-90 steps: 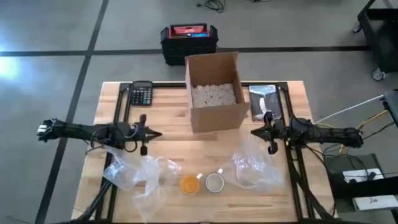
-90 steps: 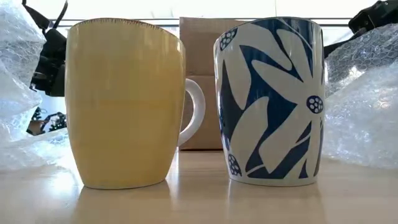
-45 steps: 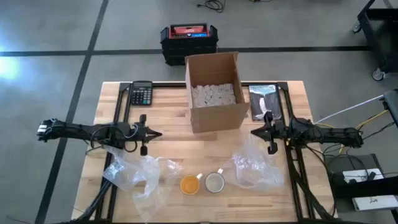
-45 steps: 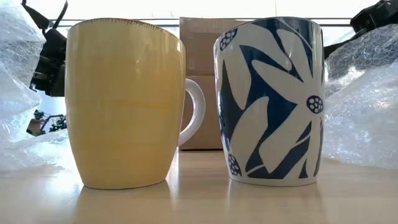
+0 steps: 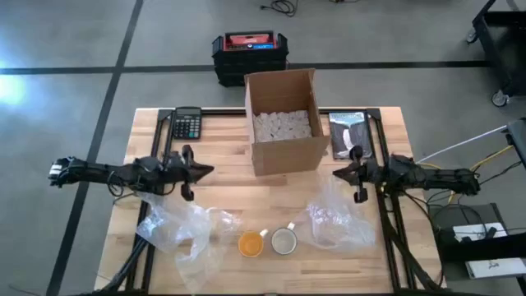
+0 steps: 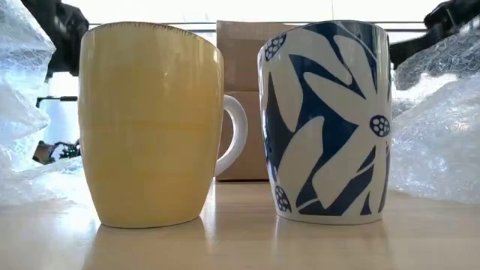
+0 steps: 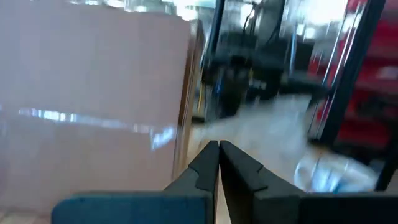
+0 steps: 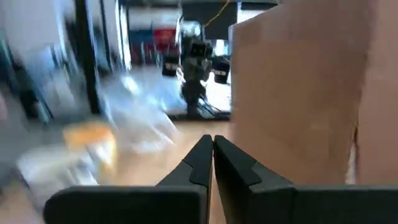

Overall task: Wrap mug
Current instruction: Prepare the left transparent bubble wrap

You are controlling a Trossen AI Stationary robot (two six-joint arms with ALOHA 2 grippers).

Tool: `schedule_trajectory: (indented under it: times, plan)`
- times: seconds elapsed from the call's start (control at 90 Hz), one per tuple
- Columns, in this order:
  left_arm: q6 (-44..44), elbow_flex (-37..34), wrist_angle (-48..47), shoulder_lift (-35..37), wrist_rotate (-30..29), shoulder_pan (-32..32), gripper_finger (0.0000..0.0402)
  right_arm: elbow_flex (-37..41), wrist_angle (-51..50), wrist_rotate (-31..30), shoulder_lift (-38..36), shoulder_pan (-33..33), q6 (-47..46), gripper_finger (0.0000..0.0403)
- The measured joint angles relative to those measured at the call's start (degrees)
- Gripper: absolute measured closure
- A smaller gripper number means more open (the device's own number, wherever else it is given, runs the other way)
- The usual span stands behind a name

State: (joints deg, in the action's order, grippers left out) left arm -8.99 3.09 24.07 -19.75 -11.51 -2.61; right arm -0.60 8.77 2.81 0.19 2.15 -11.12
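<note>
The yellow mug and the blue-flowered mug stand side by side near the front edge of the worktop, between two heaps of bubble wrap. The left hand and the right hand hang on either side of the cardboard box, both with fingers pressed together and holding nothing. In the low view the arms are mostly cut off.

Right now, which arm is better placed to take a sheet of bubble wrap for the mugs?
Probably the right. The right gripper hangs just behind the right bubble wrap, beside the cardboard box. The left gripper sits farther from the left bubble wrap. Both jaws are shut.
</note>
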Motion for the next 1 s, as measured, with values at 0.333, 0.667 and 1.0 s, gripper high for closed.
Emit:
schedule_trajectory:
  times: [0.333,0.667,1.0]
  plan:
    - [1.96,0.0,10.53,-0.02,-4.74,0.04,0.0402,0.0,0.54,-0.39,0.0,0.0,-11.69,0.0403]
    - [2.87,0.09,8.23,-2.63,-6.33,0.04,0.0402,0.0,0.97,-1.5,0.0,0.02,-0.68,0.0403]
    - [2.68,27.61,-36.87,-11.69,-12.32,0.05,0.0402,0.0,-2.88,-1.46,0.0,0.02,1.26,0.0403]
